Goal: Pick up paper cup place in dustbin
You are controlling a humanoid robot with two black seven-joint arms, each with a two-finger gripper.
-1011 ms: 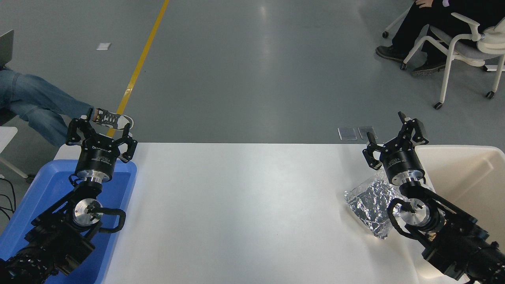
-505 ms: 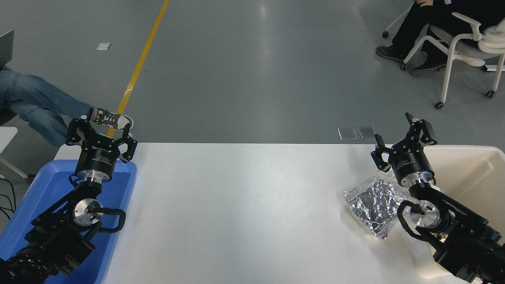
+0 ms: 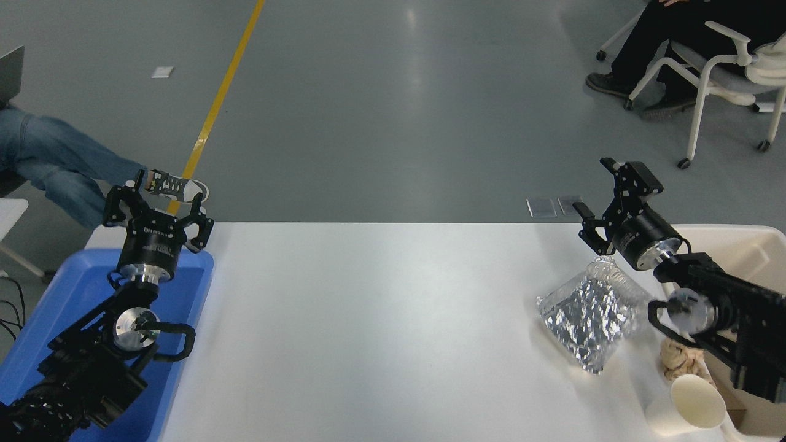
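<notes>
Standing upright at the table's near right corner, the paper cup [image 3: 688, 406] points its rim upward; the right gripper [image 3: 605, 196], splayed open and empty, hovers well beyond it near the dustbin [image 3: 755, 242].

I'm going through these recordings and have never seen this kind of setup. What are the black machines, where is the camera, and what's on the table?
The view comes from a camera high on the robot, looking forward and down over a white table. The black machines are its two arms. The left gripper is open and empty, parked above a blue plastic bin. The right gripper is also open and empty, raised near the cream dustbin. On the table lie a crinkled silver foil packet, a crumpled brown paper wad and, standing upright, the paper cup. People sit at the far side.
</notes>
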